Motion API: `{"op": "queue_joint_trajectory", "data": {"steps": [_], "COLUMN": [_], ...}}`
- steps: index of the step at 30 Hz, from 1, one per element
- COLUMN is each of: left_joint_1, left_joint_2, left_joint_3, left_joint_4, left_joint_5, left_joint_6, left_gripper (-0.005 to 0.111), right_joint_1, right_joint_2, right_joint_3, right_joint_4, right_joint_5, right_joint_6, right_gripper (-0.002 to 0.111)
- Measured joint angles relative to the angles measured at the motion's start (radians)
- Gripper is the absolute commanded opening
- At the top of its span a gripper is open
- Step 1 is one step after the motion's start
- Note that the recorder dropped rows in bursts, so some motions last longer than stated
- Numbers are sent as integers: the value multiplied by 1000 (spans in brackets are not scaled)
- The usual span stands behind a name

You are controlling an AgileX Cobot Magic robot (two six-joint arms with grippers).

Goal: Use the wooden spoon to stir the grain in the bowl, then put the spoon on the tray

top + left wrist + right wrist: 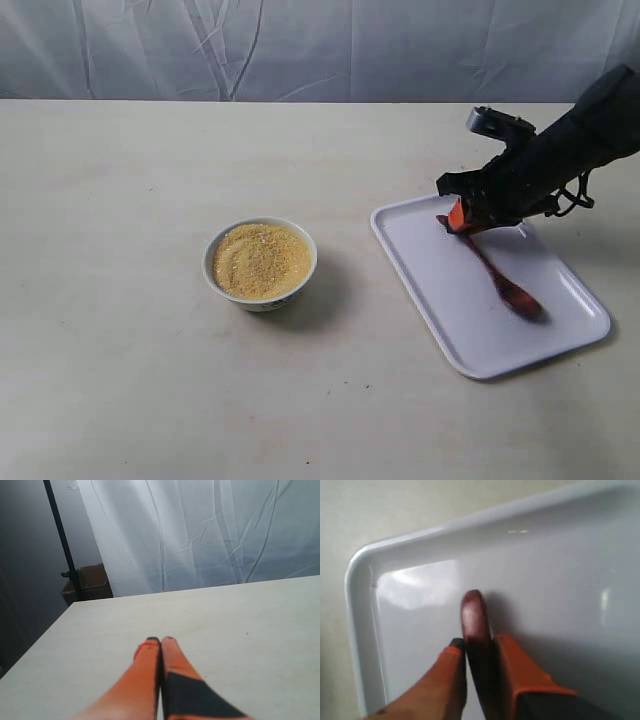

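Observation:
The white bowl (212, 262) stands left of the table's middle, filled with golden grain (260, 260). To its right lies the white tray (440, 290). The dark wooden spoon (510, 292) rests on the tray, scoop toward the near right corner. My right gripper (455, 222) is low over the tray's far left part, slightly open around the spoon's handle end. In the right wrist view the handle tip (472, 612) sticks out between the orange fingers (520, 675) above the tray floor (420, 595). My left gripper (160, 640) is shut and empty over bare table, out of the exterior view.
A creased white curtain (300, 50) hangs behind the table. The left wrist view shows the table's far edge, a black pole (60, 535) and a cardboard box (90, 582) beyond it. The tray's near right corner lies close to the table's right side.

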State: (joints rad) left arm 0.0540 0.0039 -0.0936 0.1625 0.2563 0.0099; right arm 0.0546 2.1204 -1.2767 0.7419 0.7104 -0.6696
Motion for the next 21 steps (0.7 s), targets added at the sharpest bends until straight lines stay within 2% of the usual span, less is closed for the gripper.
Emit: {"op": "queue_joint_trajectory", "data": {"steps": [14, 16, 20, 21], "left_joint_1": [0, 0, 0, 0], "left_joint_2": [0, 0, 0, 0], "left_joint_3": [0, 0, 0, 0], "left_joint_4": [0, 0, 0, 0], "left_joint_5": [0, 0, 0, 0], "left_joint_6": [0, 0, 0, 0], "left_gripper": [0, 0, 0, 0], "right_joint_1": [0, 0, 0, 0], "right_joint_2": [-63, -95, -158, -176], "right_joint_3": [0, 0, 0, 0], "right_joint_4": [-51, -53, -53, -55], "right_joint_5": [-89, -90, -53, -34], "right_joint_6": [-2, 3, 15, 14], "right_gripper": [32, 26, -1, 0]}}
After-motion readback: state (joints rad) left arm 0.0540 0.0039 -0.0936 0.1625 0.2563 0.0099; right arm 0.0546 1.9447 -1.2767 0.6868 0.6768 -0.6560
